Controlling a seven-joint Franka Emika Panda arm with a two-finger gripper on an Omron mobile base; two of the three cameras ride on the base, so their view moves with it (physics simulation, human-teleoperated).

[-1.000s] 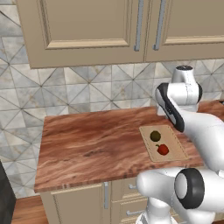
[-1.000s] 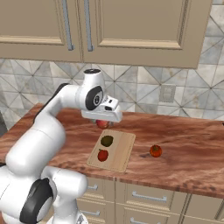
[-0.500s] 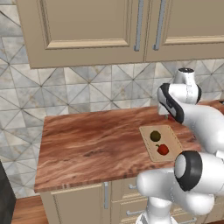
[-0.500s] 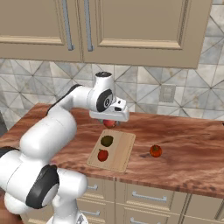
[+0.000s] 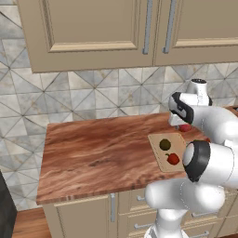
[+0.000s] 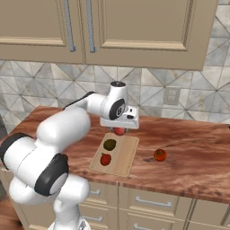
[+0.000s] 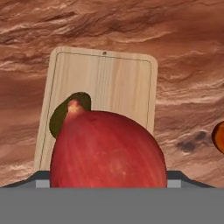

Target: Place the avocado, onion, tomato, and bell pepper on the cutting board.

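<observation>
Two items lie on the cutting board (image 5: 162,142): avocado (image 5: 165,144) and a red bell pepper (image 5: 173,159). Right base view: gripper (image 6: 119,130) clasps the onion (image 6: 119,131) above the board's far edge. Hand view: no writing is legible.

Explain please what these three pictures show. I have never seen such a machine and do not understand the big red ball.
This is a white robot arm in a computer-drawn kitchen. Two pictures come from cameras on its base, behind it to the left and to the right; both show the same wooden counter. The third comes from a camera on the hand, looking down along the claw.

On the counter lies a pale cutting board. On it sit a dark green avocado and a small red bell pepper. An orange-red ball lies on the counter beside the board.

The big red ball is a red onion, held in the claw above the board's far end. It looks huge because the hand camera is so close.
</observation>
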